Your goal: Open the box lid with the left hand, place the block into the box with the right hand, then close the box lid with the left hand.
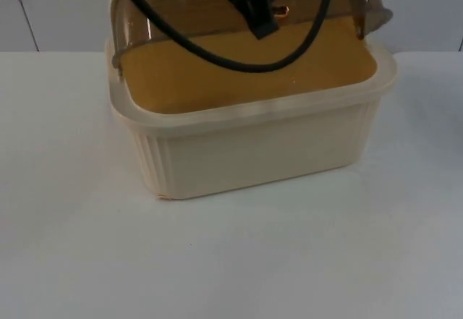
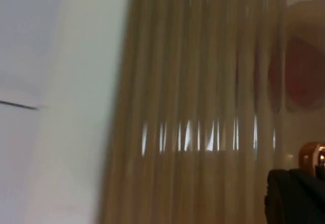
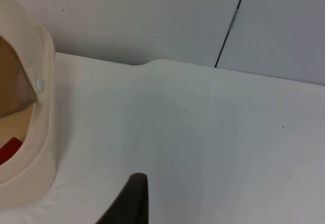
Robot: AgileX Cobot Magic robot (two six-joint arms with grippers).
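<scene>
The cream ribbed box (image 1: 253, 152) stands at the middle of the table. Its translucent amber lid (image 1: 246, 66) leaves the opening partly uncovered, and its ribbed domed part rises at the back. My left gripper (image 1: 262, 24) reaches down from above onto the lid beside a small copper knob (image 1: 282, 11), its black fingers together on the lid. In the left wrist view the ribbed lid (image 2: 203, 107) is very close, with the red block (image 2: 299, 71) dimly visible behind it. My right gripper (image 3: 134, 203) waits over bare table beside the box rim (image 3: 43, 127). The red block (image 3: 7, 150) lies inside.
The white table (image 1: 231, 261) stretches in front of and beside the box. The grey partition wall (image 3: 152, 16) stands just behind the box. A pivot pin (image 3: 39, 85) sits on the box rim.
</scene>
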